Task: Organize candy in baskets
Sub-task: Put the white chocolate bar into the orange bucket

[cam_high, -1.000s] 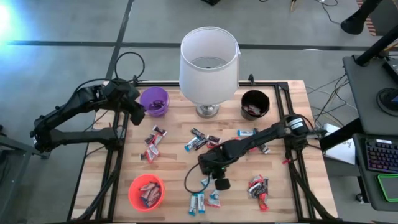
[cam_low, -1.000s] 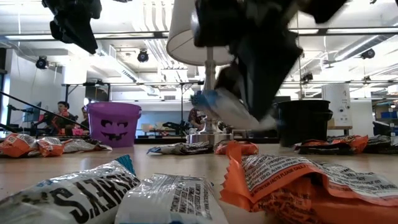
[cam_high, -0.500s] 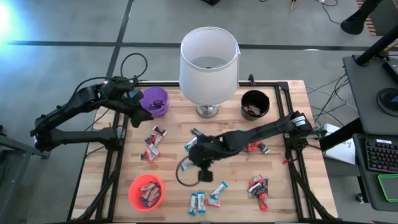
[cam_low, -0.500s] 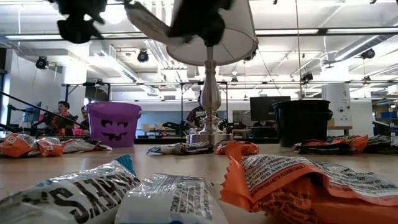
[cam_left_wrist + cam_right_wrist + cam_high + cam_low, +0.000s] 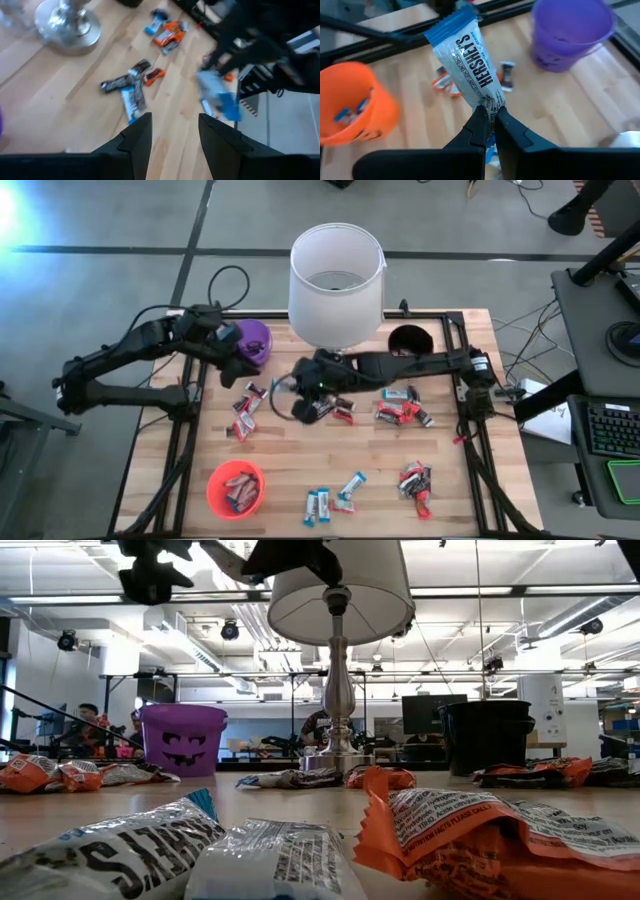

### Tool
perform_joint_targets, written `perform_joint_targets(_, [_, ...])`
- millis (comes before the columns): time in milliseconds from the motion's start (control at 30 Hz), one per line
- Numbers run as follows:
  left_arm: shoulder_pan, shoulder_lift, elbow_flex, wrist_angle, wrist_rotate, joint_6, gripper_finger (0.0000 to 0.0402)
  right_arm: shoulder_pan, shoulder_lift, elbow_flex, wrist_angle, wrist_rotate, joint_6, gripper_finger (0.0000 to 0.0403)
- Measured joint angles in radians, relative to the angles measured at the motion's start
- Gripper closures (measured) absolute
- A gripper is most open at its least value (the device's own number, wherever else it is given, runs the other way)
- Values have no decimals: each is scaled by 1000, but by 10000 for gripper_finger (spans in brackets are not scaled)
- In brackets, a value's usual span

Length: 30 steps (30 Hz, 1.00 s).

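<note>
My right gripper [image 5: 489, 114] is shut on a blue-and-white candy bar [image 5: 465, 60], high above the middle of the table [image 5: 303, 402], in front of the lamp. The purple basket [image 5: 252, 340] stands at the far left, and my left gripper [image 5: 172, 135] hovers open beside it [image 5: 228, 348], holding nothing. The orange basket [image 5: 235, 487] at the near left has bars in it. My right arm partly hides the black basket [image 5: 408, 340] at the far right. Loose candy lies on the table in clusters [image 5: 248, 402], [image 5: 400, 412], [image 5: 415, 480], [image 5: 330, 500]. My right gripper pinches the bar's crimped wrapper end [image 5: 490, 102] between its two fingertips. The fingers come from the table's right side, slanting down. The bar sticks out past the fingertips, in line with them, and is lifted clear of the table.
A big white lamp [image 5: 337, 280] on a metal foot [image 5: 335, 755] stands at the far middle between the purple and black baskets. The right arm stretches across the table just in front of it. The black frame rails run along the table's edges.
My right gripper has risen from the near middle of the table and swung toward the far left, carrying the blue-and-white bar up clear of the other candy, and has tipped from steeply down to a shallower slant. My left gripper has shifted a little toward the purple basket.
</note>
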Motion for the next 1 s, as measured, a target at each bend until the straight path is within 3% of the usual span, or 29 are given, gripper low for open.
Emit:
perform_joint_targets(400, [-74,80,0,93,19,7,258,-83,0,1,6,2,18,390])
perform_joint_targets(1000, [-77,150,8,167,15,68,270,-68,5,-2,0,-6,32,390])
